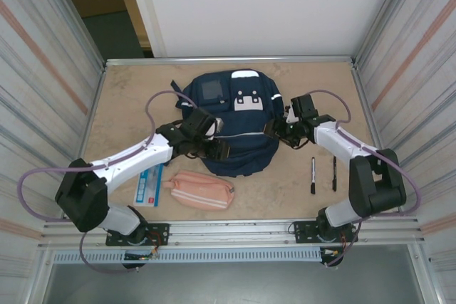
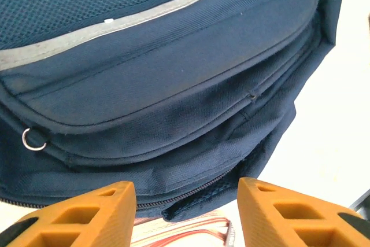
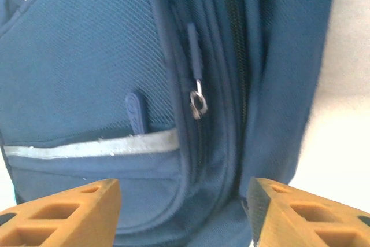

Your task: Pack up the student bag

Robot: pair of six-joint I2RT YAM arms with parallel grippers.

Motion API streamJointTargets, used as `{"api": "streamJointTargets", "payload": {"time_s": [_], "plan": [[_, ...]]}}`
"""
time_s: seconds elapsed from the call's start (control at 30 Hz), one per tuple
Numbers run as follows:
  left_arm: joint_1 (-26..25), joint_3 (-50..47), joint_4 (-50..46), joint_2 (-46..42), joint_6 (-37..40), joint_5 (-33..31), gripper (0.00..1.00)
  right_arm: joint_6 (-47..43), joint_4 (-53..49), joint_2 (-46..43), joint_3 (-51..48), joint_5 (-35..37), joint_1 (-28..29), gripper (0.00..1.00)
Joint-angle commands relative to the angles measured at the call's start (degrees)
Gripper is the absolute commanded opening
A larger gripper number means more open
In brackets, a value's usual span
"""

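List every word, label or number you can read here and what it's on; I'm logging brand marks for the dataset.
Blue-and-white packet left of the pink pouch: has print, too small to read.
Grey patch on the student bag: no legible text.
No other text can be read.
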Motion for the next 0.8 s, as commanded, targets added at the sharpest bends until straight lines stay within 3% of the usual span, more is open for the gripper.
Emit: {"api": "streamJointTargets", "payload": {"time_s": [0.0, 0.17, 0.3, 0.33, 0.43, 0.6, 0.7, 0.77], "plan": [[-0.2, 2.0, 1.6, 0.8, 8.2, -2.4, 0.50, -0.9, 2.2, 3.4, 3.2, -4.6, 0.4, 0.46], [-0.2, 1.1, 7.1, 1.6, 18.8, -2.4, 0.53, 0.3, 4.1, 6.9, 3.3, -4.0, 1.3, 0.53], [-0.2, 0.2, 11.1, 1.3, 28.5, 2.0, 0.52, 1.1, 4.1, 6.5, 3.3, -7.0, 1.3, 0.56], [-0.2, -0.3, 12.2, 0.8, 31.0, 2.4, 0.52, 1.4, 4.2, 6.0, 3.2, -7.6, 0.9, 0.53], [-0.2, -3.0, 16.4, -1.0, 40.7, 4.8, 0.53, 4.5, 5.5, 4.7, 2.9, -12.4, -0.7, 0.28], [-0.2, -7.9, 22.7, -5.9, 56.7, 4.9, 0.59, 12.9, 9.3, 1.7, 2.6, -19.9, -3.0, 0.03], [0.5, -11.2, 29.6, -6.7, 67.1, 4.0, 0.60, 15.6, 9.4, 0.9, 4.3, -22.2, -3.1, 0.00], [1.3, -10.7, 30.8, -5.9, 69.4, 1.5, 0.62, 18.9, 11.5, 0.4, 4.4, -23.1, -3.1, 0.00]]}}
